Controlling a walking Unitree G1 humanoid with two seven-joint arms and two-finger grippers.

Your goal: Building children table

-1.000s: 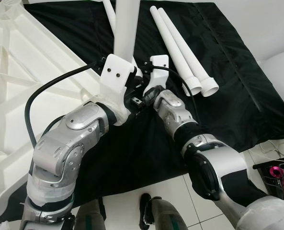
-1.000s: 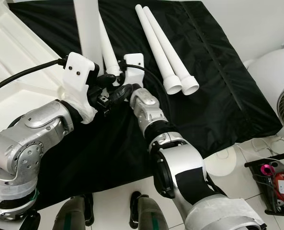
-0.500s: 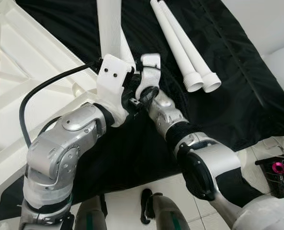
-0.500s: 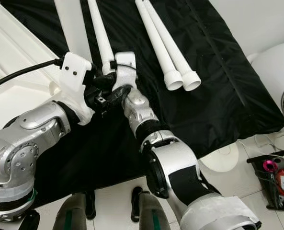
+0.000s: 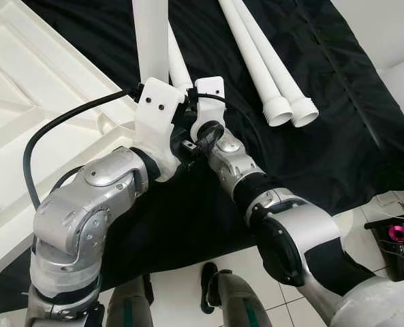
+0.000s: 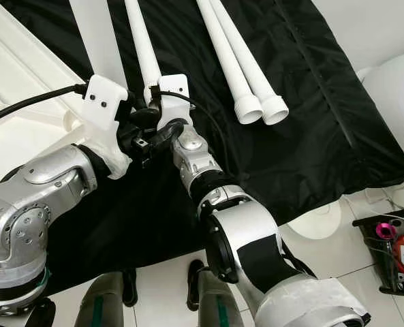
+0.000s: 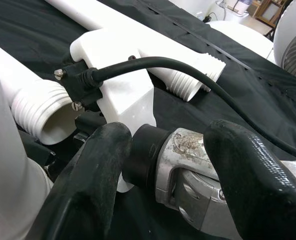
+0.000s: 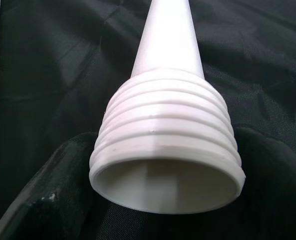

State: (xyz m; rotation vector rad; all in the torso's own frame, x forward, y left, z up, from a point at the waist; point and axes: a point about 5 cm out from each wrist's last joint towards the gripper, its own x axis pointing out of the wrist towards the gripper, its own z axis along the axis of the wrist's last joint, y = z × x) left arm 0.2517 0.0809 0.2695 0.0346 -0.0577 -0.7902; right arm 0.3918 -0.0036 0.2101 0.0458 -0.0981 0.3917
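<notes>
A slim white table leg (image 6: pixel 139 48) lies on the black cloth. Its threaded end (image 8: pixel 165 150) sits between the fingers of my right gripper (image 8: pixel 165 145), which is shut on it. My left gripper (image 7: pixel 172 132) is open just beside it, its fingers (image 7: pixel 105 150) straddling my right wrist. A thicker white leg (image 5: pixel 150 41) rises close behind the left wrist, its base hidden. The upturned white table top (image 5: pixel 24 102) lies to the left. Two more legs (image 5: pixel 270 75) lie side by side on the right.
The black cloth (image 5: pixel 324 136) covers the table ahead and ends at white tiles near my feet. A large white rounded appliance (image 6: pixel 399 88) stands at the right edge. A pink object in a black holder (image 6: pixel 392 245) is at the lower right.
The camera has shifted, so the whole scene sits differently. My right gripper has moved down, staying at the slim leg's threaded end.
</notes>
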